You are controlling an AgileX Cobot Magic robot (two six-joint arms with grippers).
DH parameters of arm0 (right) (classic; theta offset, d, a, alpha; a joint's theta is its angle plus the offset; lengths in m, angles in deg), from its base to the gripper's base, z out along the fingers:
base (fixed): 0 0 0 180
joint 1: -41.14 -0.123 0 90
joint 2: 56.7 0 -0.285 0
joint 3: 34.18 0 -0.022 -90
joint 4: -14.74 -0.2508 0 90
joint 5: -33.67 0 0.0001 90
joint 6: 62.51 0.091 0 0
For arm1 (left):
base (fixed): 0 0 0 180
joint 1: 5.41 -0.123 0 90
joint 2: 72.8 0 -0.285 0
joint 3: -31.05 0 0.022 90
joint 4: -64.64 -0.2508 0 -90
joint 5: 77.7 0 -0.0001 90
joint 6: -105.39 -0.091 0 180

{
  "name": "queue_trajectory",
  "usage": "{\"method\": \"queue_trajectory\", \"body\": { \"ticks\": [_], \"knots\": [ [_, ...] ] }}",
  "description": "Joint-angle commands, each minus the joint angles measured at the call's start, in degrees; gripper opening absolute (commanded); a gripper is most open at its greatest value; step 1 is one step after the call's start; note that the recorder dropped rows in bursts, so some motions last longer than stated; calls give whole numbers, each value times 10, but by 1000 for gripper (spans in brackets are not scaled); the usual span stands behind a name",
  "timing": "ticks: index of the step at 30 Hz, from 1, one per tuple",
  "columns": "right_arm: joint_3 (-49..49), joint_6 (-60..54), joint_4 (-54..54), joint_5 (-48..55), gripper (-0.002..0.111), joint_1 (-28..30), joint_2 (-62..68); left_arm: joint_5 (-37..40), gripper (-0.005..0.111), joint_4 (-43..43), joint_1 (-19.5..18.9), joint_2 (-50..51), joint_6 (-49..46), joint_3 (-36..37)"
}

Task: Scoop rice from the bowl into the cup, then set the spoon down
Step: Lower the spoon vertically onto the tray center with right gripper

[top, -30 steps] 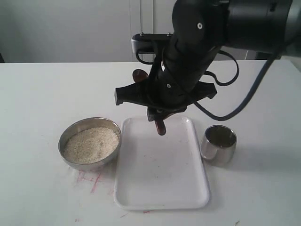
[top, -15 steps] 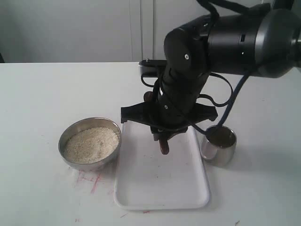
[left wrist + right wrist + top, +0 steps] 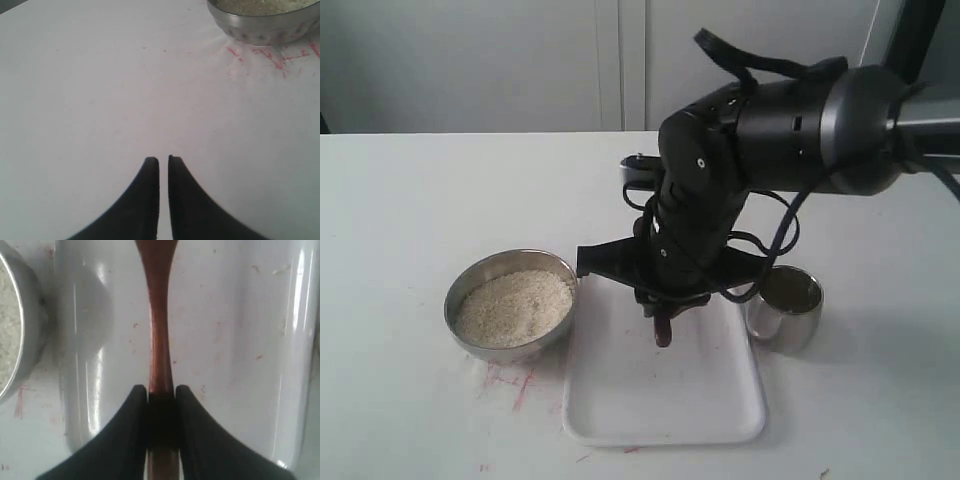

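Note:
My right gripper (image 3: 161,388) is shut on the handle of the reddish-brown wooden spoon (image 3: 159,330), which hangs just over the white tray (image 3: 235,340). Seen from outside, the spoon (image 3: 663,328) pokes down below the right gripper (image 3: 665,305) toward the tray (image 3: 660,395). The steel bowl (image 3: 511,304) holding rice (image 3: 513,306) stands left of the tray; the steel cup (image 3: 785,306) stands to its right. The left wrist view shows my left gripper (image 3: 163,159) slightly open and empty above bare table, with the bowl (image 3: 265,25) and rice (image 3: 255,5) at the frame's edge.
Red pen marks (image 3: 515,385) stain the white table in front of the bowl. The right arm's black bulk (image 3: 770,130) and cables hang over the tray's far end and partly cover the cup's side.
The right arm has come down, carrying the spoon lower toward the tray. Bowl, cup and tray have not moved.

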Motion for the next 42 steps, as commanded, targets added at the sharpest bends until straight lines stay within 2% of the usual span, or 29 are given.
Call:
{"method": "queue_trajectory", "body": {
  "ticks": [1,42],
  "knots": [
    [3,5,6,16,0,2,16,28,14,3,2,4,3,5],
    [3,8,-8,14,0,0,61,28,14,3,2,4,3,5]
  ]
}}
